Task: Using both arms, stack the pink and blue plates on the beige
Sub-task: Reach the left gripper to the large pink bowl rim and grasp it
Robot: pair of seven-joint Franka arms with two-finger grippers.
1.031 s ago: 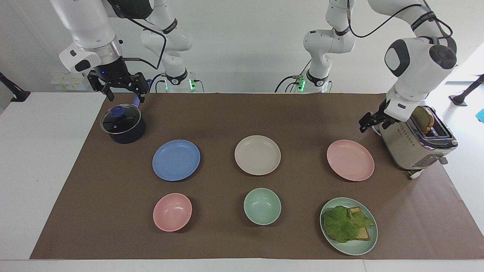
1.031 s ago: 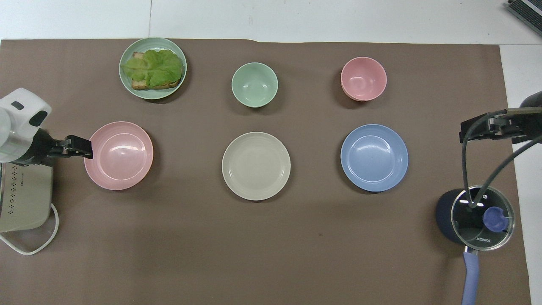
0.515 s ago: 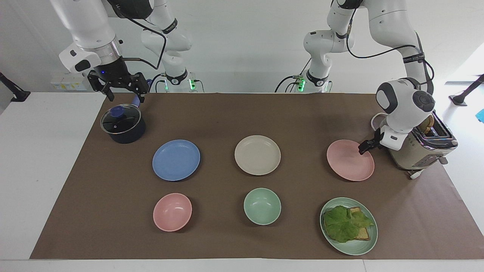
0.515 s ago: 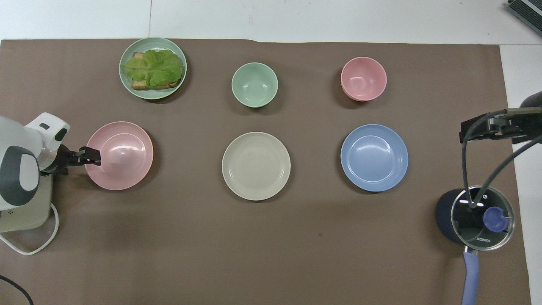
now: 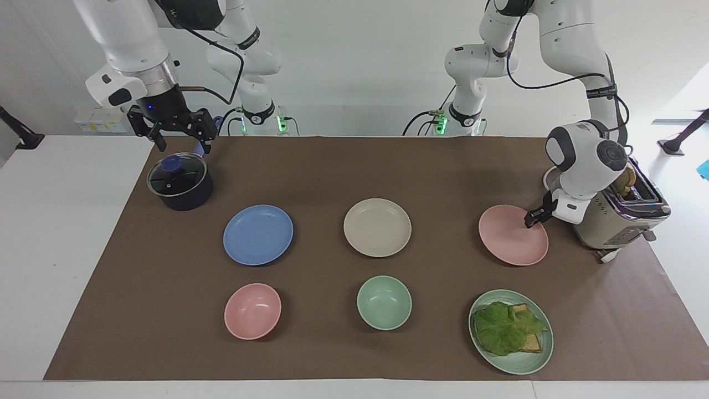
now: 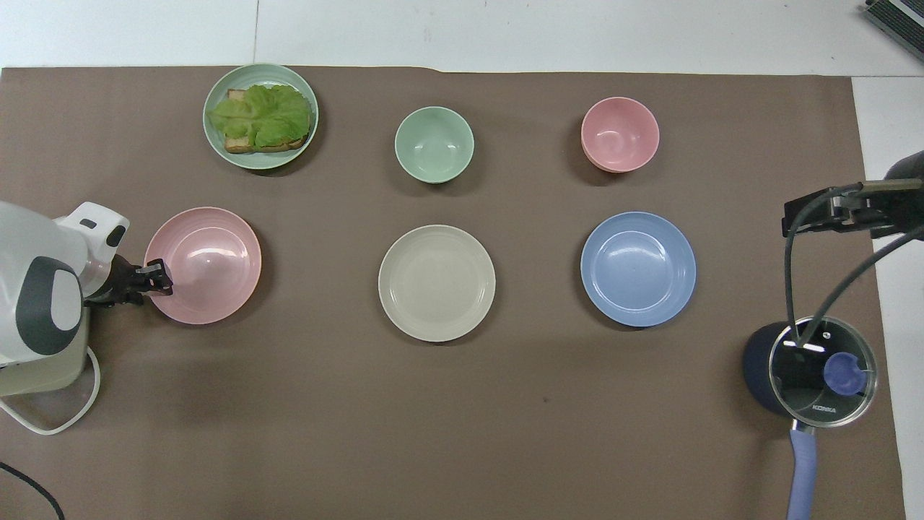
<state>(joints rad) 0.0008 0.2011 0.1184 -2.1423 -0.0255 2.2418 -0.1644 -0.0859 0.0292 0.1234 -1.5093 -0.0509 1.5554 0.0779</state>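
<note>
The pink plate (image 5: 512, 238) (image 6: 209, 267) lies flat on the brown mat toward the left arm's end of the table. My left gripper (image 5: 530, 221) (image 6: 155, 278) is down at that plate's rim, on the side toward the toaster. At the middle of the mat lies the beige plate (image 5: 377, 228) (image 6: 437, 283), with nothing on it. The blue plate (image 5: 257, 235) (image 6: 638, 269) lies toward the right arm's end. My right gripper (image 5: 180, 145) (image 6: 816, 217) hangs open and holds nothing, up in the air, farther from the robots than the dark pot.
A dark pot (image 5: 180, 185) with a glass lid stands beside the blue plate, nearer the robots. A toaster (image 5: 615, 216) stands right beside the pink plate. Farther from the robots sit a pink bowl (image 5: 252, 311), a green bowl (image 5: 384, 303) and a green plate (image 5: 545, 354) holding bread and lettuce.
My left arm has come down from beside the toaster, bringing its gripper to the pink plate's rim. The right arm has barely moved, and no plate has shifted.
</note>
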